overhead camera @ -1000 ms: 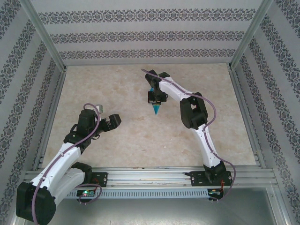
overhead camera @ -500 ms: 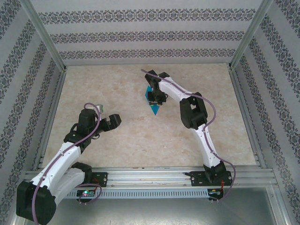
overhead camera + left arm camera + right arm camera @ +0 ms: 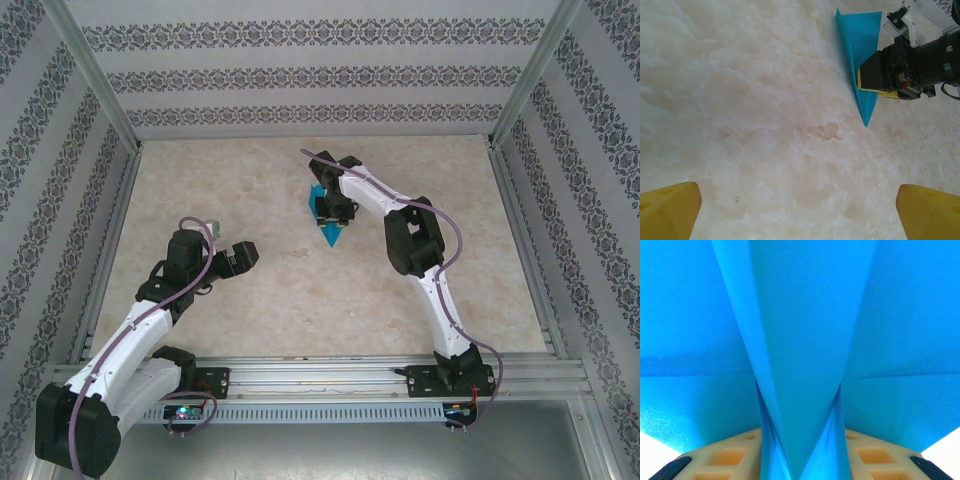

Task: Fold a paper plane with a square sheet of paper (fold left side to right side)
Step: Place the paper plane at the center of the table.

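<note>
Paper plane (image 3: 329,234), mid-table between the right gripper (image 3: 862,80) jaws, has fanned its wings as they loosened, grip now uncertain, likely a finished release; left gripper (image 3: 238,257) waits wide open.

LAYOUT | you'll find the paper plane (image 3: 860,40) mid-table (image 3: 300,290), between the right gripper (image 3: 335,210) fingers | left gripper (image 3: 238,258) sits left of it, nearer the bases, well apart

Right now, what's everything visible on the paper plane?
The paper plane is plain turquoise paper, creased into a narrow dart with its wings spread. It is over the middle of the table, nose toward the near edge. Its centre fold stands between the right gripper's yellow fingers; whether they pinch it can't be told.
</note>
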